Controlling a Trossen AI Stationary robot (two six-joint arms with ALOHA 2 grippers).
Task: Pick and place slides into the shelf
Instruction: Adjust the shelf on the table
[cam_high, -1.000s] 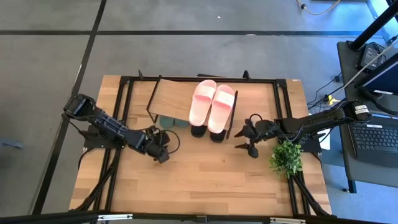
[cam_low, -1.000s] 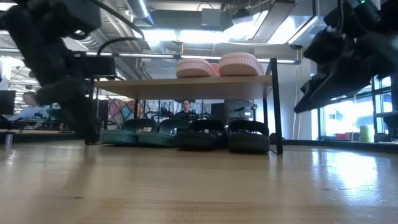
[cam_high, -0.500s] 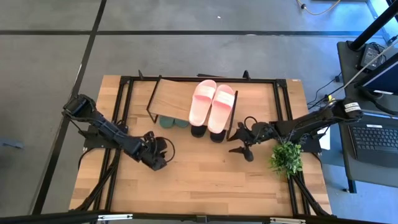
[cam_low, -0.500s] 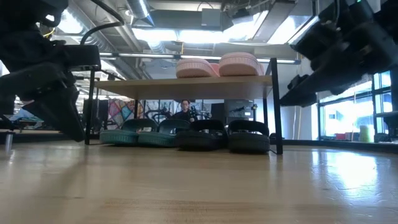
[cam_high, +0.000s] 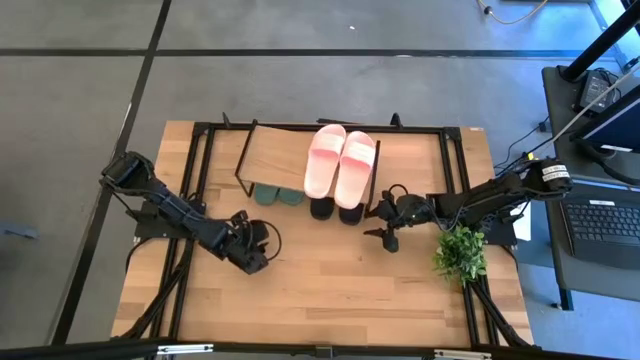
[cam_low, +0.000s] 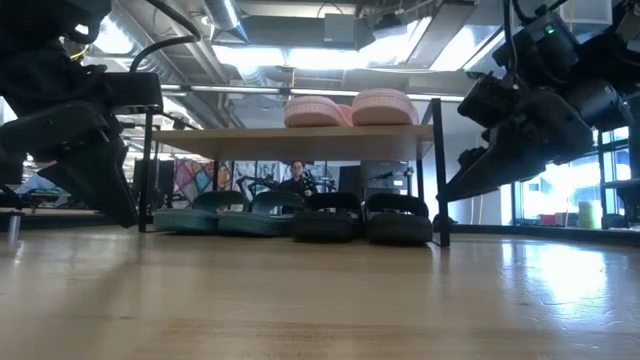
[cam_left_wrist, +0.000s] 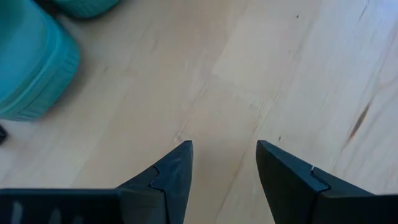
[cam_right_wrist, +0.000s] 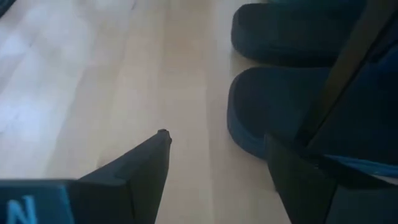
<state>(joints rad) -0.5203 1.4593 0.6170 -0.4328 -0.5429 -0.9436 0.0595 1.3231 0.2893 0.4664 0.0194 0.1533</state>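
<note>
The shelf (cam_high: 285, 155) stands at the table's far middle, with the pale pink slides (cam_high: 341, 165) on its top board. Under it on the tabletop lie the dark green slides (cam_high: 277, 195) and the black slides (cam_high: 336, 211), also seen as black slides (cam_low: 365, 217) in the low view. My right gripper (cam_high: 385, 228) is open, low at the shelf's right end, next to a black slide's heel (cam_right_wrist: 261, 118). My left gripper (cam_high: 257, 250) is open above bare wood, near and left of the green slides (cam_left_wrist: 31, 68). My right gripper comes in slanting down from the table's right. One finger (cam_right_wrist: 298, 174) stands against the shelf's right wire frame (cam_right_wrist: 339, 71) near its foot. The finger itself hides the spot where they meet, so I cannot tell whether they truly touch.
A small green potted plant (cam_high: 460, 252) stands to the right of my right gripper, near the table's right edge. A laptop (cam_high: 605, 220) sits on a side desk beyond it. Bare wood (cam_high: 330, 290) fills the near half of the table. A person (cam_low: 295, 178) shows beyond the shelf.
My right gripper has moved toward the table's left, up to the shelf's right end. The shelf, with the pink slides on it, has shifted slightly toward the left. My left gripper drew a little toward the near edge, away from the green slides, then stayed.
</note>
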